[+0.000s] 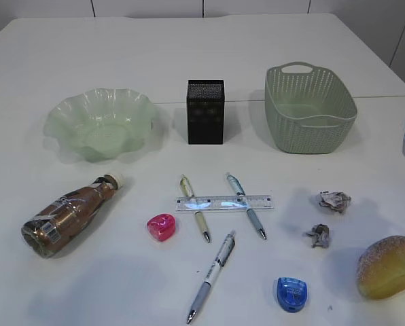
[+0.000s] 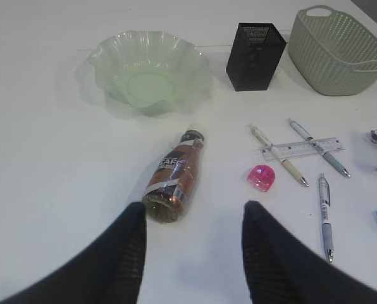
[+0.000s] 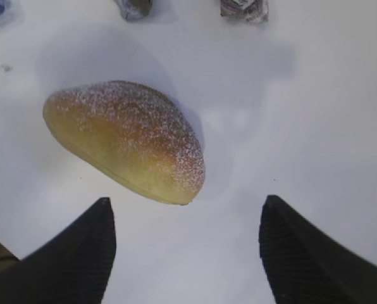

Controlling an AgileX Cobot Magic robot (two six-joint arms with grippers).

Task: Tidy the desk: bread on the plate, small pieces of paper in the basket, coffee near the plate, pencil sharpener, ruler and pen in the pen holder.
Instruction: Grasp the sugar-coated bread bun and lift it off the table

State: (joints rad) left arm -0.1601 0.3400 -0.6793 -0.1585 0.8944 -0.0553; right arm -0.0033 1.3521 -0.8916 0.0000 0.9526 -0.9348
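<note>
The bread (image 1: 389,267) lies at the right edge of the bench (image 1: 189,61) in the exterior view, well apart from the plate (image 1: 100,122) at far left; only part of the right arm shows here. I'd say it needs a broad, gentle hold across its middle, so the crust doesn't crush.

In the left wrist view the left end effector (image 2: 195,218) stands half open and empty, with the coffee (image 2: 174,175) lying on its side just ahead, base toward the left finger.

In the right wrist view the right end effector (image 3: 187,218) gapes wide, holding nothing; the bread sits just beyond the fingertips, offset toward the left one, so shifting that way should centre it.
</note>
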